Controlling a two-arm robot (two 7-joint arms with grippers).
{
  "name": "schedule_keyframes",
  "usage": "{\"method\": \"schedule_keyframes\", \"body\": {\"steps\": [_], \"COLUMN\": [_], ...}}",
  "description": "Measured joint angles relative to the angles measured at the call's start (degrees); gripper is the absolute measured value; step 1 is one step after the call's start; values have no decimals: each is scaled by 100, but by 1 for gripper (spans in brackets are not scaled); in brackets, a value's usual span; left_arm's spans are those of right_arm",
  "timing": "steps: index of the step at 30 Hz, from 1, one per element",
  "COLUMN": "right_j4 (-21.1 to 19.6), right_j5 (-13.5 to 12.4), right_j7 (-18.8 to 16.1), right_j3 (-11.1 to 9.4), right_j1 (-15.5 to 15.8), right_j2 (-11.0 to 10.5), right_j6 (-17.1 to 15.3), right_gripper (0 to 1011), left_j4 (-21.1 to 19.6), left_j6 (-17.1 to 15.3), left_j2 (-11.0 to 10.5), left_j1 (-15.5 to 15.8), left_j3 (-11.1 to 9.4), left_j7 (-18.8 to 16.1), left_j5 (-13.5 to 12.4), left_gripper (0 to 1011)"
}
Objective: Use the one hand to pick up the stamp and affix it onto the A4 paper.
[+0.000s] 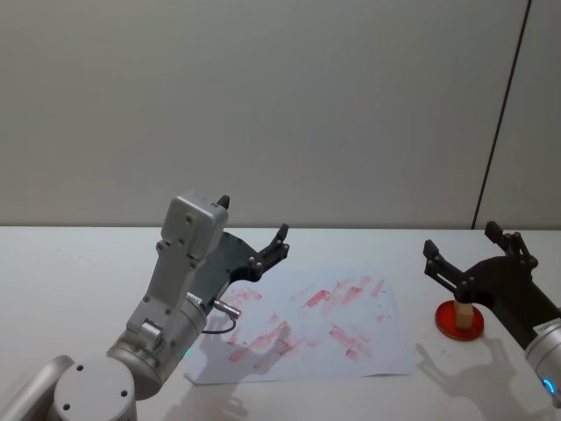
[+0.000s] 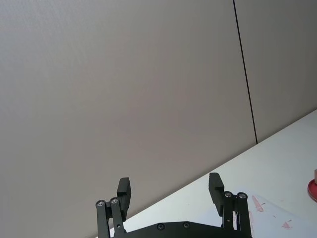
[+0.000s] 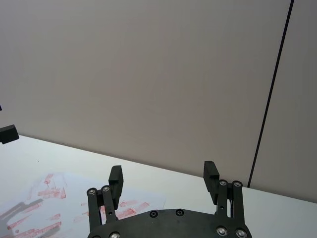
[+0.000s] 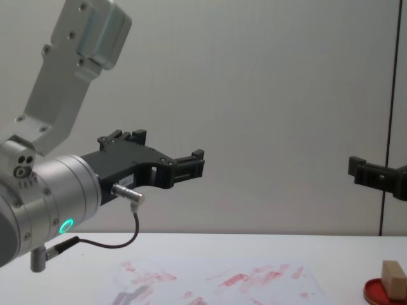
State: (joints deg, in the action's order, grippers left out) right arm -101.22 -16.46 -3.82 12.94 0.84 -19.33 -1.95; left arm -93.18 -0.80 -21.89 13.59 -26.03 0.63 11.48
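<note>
right jaws: spread wide with nothing between them; the black fingers (image 3: 115,177) point toward the far wall.
right gripper (image 1: 460,239): held in the air over the right side of the table, above the stamp (image 1: 463,313) and not touching it; the chest view shows it well above the tabletop.
left jaws: also apart, and empty.
left gripper (image 1: 254,219): raised over the left part of the paper (image 1: 307,338), tilted up toward the wall, high off the table in the chest view.
stamp: a small tan block standing upright on the ink pad (image 1: 465,333), free of both grippers.
ink pad: round, red and flat, lying on the table near the paper's right edge but apart from it; the stamp is the one thing on it, near its middle.
paper: a white sheet lying flat between the two arms, covered with smudged red prints; the left arm (image 1: 175,289) hides its far left corner.
left arm: silver, with a green light ring near the wrist and a dark cable looping under it.
table (image 1: 70,281): white, bearing the paper and the ink pad.
wall (image 1: 263,105): plain grey, with one dark vertical seam toward the right.
</note>
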Motion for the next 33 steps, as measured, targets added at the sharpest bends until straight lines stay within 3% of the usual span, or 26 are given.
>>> {"method": "schedule_keyframes", "body": {"steps": [33], "right_j4": [0], "right_j5": [0], "right_j7": [0], "right_j3": [0], "right_j1": [0], "right_j2": [0], "right_j6": [0], "right_gripper": [1001], "left_j4": [0], "left_j6": [0], "left_j2": [0], "left_j1": [0], "left_j3": [0], "left_j7": [0], "left_j5": [0], "left_gripper": [1002]}}
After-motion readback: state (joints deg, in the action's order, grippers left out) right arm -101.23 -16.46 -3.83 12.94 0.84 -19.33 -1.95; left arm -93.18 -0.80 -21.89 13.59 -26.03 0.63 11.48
